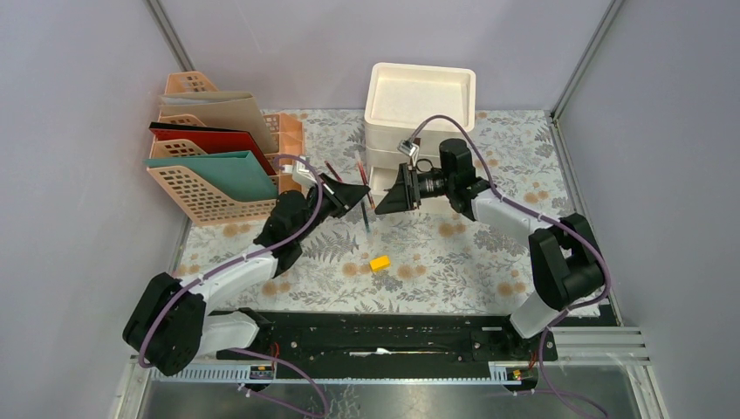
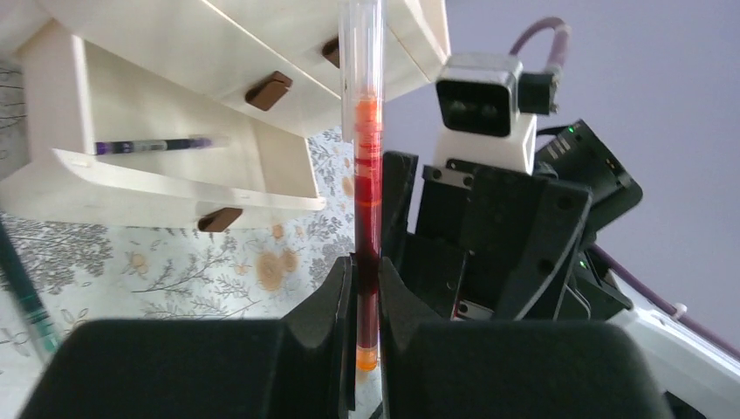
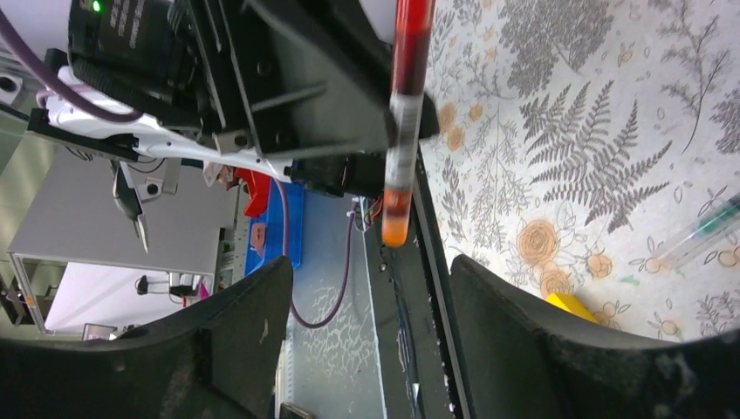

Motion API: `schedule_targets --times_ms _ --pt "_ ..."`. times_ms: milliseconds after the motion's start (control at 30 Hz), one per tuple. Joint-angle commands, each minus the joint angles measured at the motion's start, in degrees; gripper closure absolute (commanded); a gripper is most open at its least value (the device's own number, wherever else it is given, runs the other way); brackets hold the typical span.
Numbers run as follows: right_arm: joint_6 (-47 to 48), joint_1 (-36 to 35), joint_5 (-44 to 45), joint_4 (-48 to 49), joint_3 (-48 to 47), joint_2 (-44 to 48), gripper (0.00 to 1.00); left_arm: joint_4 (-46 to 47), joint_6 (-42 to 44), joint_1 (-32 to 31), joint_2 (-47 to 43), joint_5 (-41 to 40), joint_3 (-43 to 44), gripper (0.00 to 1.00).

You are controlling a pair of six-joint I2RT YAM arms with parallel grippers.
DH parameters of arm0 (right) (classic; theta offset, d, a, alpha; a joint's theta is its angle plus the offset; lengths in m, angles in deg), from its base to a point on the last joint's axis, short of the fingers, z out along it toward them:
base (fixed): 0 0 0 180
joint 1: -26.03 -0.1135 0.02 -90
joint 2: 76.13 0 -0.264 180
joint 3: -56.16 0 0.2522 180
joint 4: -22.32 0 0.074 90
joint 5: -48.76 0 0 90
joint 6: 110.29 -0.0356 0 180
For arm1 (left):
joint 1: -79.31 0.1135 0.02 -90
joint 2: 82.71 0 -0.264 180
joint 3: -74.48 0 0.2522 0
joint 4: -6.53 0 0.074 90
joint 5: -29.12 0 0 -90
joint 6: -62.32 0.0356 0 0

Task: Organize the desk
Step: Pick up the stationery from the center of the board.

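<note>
The desk point(image 1: 454, 253) is covered in pale cloth printed with ferns and flowers. My left gripper point(image 2: 366, 297) is shut on a red pen point(image 2: 367, 201) with a clear barrel, held roughly level above the desk near the white drawer unit point(image 1: 419, 105). My right gripper point(image 3: 371, 288) faces it, open, with the pen's orange end point(image 3: 394, 229) just ahead of its fingers and nothing between them. In the top view the two grippers meet in front of the drawers, left point(image 1: 353, 194) and right point(image 1: 390, 196). The lowest drawer point(image 2: 174, 188) is pulled out, with a purple pen point(image 2: 148, 145) inside.
A yellow block point(image 1: 379, 262) lies mid-desk toward the front. A green pen point(image 2: 22, 292) lies on the cloth near the left gripper. A peach file rack point(image 1: 218, 166) with folders stands at the back left. Grey walls close in both sides.
</note>
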Motion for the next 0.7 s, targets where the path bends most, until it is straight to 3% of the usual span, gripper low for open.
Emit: schedule_targets --times_ms 0,433,667 --pt "-0.9 -0.2 -0.4 1.5 -5.7 -1.8 0.29 8.1 -2.1 -1.2 0.8 0.2 2.2 1.00" --pt "-1.0 -0.4 -0.5 0.6 -8.5 -3.5 0.54 9.1 -2.2 -2.5 2.1 0.3 2.8 1.00" --pt "2.1 -0.4 0.6 -2.7 -9.5 -3.4 0.98 9.0 -2.0 -2.8 2.3 0.8 3.2 1.00"
